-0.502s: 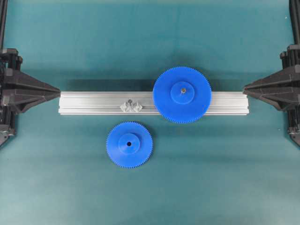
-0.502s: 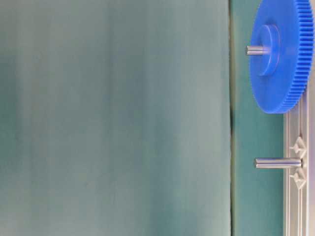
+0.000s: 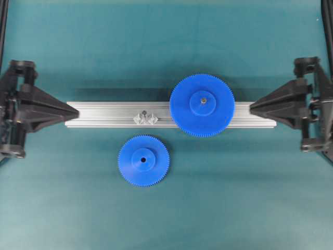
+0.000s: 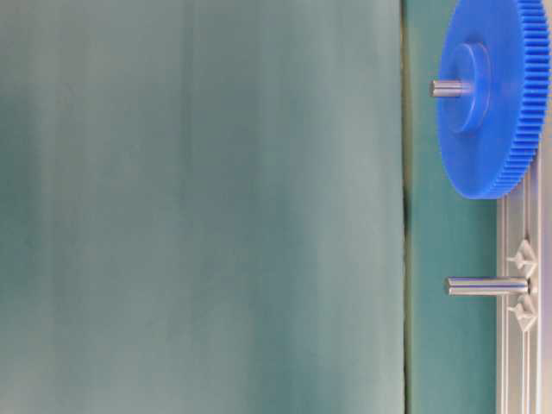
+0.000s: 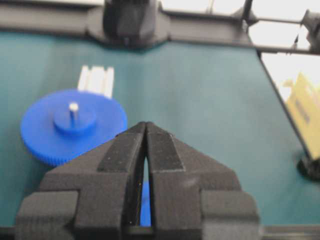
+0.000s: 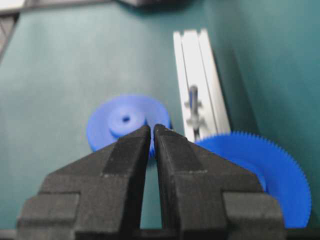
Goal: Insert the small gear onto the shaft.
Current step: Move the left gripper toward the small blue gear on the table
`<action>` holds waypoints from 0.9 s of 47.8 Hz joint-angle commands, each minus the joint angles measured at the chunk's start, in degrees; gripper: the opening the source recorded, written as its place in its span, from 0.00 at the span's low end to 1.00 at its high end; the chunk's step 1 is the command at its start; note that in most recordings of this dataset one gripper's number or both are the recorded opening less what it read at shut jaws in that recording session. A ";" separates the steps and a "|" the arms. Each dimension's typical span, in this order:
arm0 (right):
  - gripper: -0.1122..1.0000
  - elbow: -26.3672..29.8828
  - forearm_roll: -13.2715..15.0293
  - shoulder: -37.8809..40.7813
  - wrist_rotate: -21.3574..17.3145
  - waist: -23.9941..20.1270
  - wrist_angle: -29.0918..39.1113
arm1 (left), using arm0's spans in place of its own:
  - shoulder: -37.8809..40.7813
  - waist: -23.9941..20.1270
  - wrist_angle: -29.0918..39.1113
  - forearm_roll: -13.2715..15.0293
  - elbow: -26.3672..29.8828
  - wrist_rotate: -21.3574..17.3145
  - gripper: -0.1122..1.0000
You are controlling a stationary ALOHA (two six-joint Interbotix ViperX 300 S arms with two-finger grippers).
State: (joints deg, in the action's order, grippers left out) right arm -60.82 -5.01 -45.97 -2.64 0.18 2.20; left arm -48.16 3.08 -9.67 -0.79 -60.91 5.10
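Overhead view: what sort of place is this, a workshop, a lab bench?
Likely a robot lab test bench: a teal mat, an aluminium rail carrying the shaft, and the small gear laid out loose.

Matte black throughout. Left gripper (image 3: 77, 110) and right gripper (image 3: 251, 108): wedge-shaped, tapering to a point. Fingers (image 5: 122, 152) broad, angular, faced with darker rectangular pads. Blocky stepped housings behind, with rounded knuckles at the corners. Finish slightly grainy, dust-flecked.
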 commanded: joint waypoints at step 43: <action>0.26 4.57 -0.09 4.39 -0.79 5.27 15.21 | 26.28 4.13 20.48 -0.18 16.61 0.88 0.15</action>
State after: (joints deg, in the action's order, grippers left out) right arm -58.18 -5.01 -41.31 -2.90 4.48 16.52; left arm -22.85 6.68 9.32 -0.88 -46.85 6.15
